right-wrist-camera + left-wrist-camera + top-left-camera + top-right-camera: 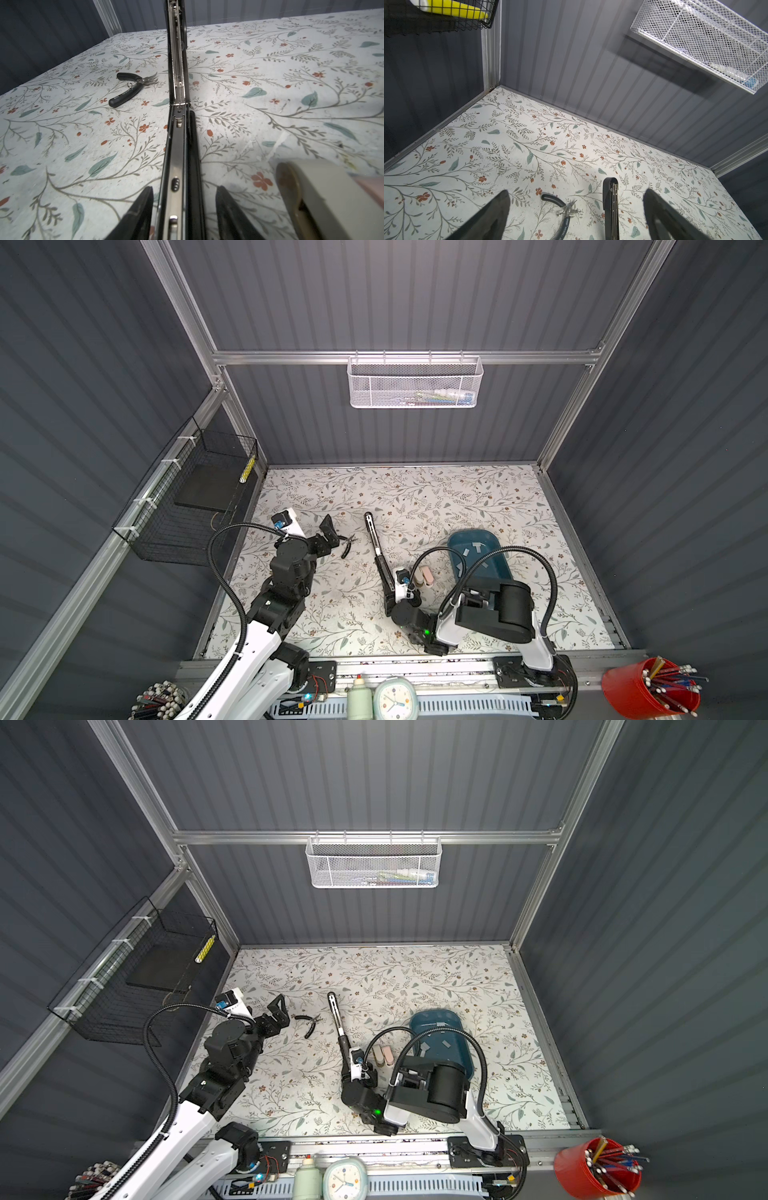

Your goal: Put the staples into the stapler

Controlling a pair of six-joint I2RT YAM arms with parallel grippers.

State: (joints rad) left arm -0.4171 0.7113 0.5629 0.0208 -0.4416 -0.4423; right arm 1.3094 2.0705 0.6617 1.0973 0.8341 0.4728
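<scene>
Shows left gripper [576, 191] wide, empty, right gripper [184, 188] half open astride the unfolded stapler [372, 533], clasping nothing; likely needs gentle edge pinches on light, brittle staples [476, 547] in the tray [490, 540] to its right.

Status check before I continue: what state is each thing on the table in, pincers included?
black stapler: unfolded on the table, far arm slanting up, metal channel facing up.
staples: loose in the teal tray, none picked up.
right pincer: open, jaws either side of the black stapler's near end.
left pincer: wide open, empty, near the pliers.
pliers: lying flat, untouched.
beige stapler: looks closed, beside the right pincer.
</scene>
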